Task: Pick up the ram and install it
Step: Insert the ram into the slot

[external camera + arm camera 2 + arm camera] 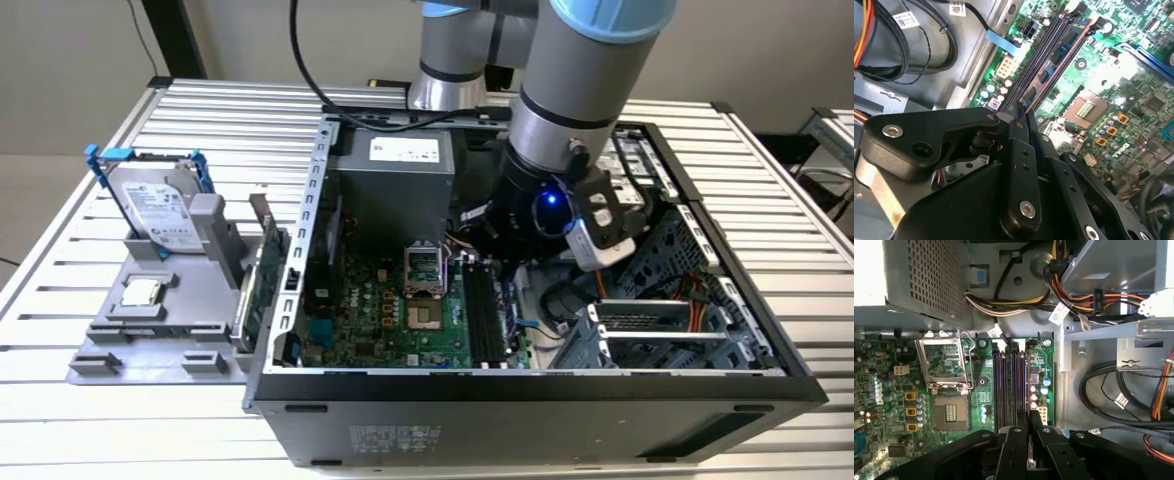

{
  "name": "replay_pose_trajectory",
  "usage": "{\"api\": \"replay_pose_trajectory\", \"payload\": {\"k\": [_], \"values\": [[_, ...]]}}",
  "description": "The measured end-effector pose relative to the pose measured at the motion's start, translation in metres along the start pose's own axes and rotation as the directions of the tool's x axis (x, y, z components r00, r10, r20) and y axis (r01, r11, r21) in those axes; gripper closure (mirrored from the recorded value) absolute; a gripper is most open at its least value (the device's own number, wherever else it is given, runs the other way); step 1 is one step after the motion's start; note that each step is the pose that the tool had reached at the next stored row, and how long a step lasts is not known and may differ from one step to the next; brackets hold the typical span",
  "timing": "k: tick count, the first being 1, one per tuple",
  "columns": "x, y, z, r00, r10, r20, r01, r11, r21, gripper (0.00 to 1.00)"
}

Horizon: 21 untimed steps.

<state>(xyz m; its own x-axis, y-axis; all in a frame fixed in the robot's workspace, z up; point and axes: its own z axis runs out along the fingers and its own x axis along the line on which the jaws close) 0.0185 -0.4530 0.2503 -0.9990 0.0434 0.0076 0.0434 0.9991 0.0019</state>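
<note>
The ram (1061, 52), a dark blue stick with black chips, lies along the black motherboard slots (1041, 55), its far end by the slot's clip. My gripper (1023, 112) is down inside the open computer case (534, 385), and its black fingers (1015, 131) are closed together on the ram's near end. In the first wrist view the gripper (1029, 426) sits at the near end of the slots (1009, 390). In the exterior view the gripper (511, 262) hangs low over the slots (481, 315) on the green motherboard (380, 310).
The open processor socket (946, 365) lies beside the slots. A grey power supply (400, 180) is behind them, with cable bundles (1079, 295) and a drive cage (667, 320) close by. Outside the case, a grey fixture (147, 330) holds a hard drive (154, 205) and an upright green card (264, 270).
</note>
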Motion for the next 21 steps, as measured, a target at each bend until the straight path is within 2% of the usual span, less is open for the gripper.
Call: {"api": "replay_pose_trajectory", "payload": {"k": [7, 10, 14, 18, 21], "values": [[0.0, 0.0037, 0.0127, 1.0, 0.0, 0.0004, 0.0, 1.0, 0.0004, 1.0], [-0.0012, 0.0042, 0.0182, 1.0, -0.002, 0.0005, 0.002, 1.0, 0.0033, 1.0], [-0.0032, 0.0043, 0.0249, 0.9996, -0.03, 0.0006, 0.03, 0.9995, 0.0052, 1.0], [-0.0032, 0.004, 0.0255, 0.9994, -0.033, 0.0008, 0.033, 0.9994, 0.0054, 1.0], [-0.0027, 0.0013, 0.0256, 0.999, -0.046, 0.0012, 0.046, 0.9989, 0.0055, 1.0]]}}
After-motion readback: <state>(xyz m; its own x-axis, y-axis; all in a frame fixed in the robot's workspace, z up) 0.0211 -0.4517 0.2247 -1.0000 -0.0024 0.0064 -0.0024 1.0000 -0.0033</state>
